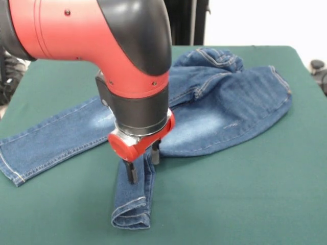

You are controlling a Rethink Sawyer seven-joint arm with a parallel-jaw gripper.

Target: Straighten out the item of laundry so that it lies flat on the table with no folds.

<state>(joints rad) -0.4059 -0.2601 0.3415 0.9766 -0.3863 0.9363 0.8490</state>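
Even, fairly bright light falls from above, with soft shadows on the table (245,204) under the arm (92,35) and along the jeans (230,107). The background past the table's far right corner is blown out white. A faint sheen lies on the arm's red shell, which looks slightly soft.

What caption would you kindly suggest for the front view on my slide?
Sawyer gripper straddles a bunched leg of the jeans, fingers open, on the green table; the other leg lies extended.

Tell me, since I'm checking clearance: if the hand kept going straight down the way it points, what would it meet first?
Most likely the jeans: the hand points down with its fingers open astride the narrow folded leg. From this single view, depth is uncertain.
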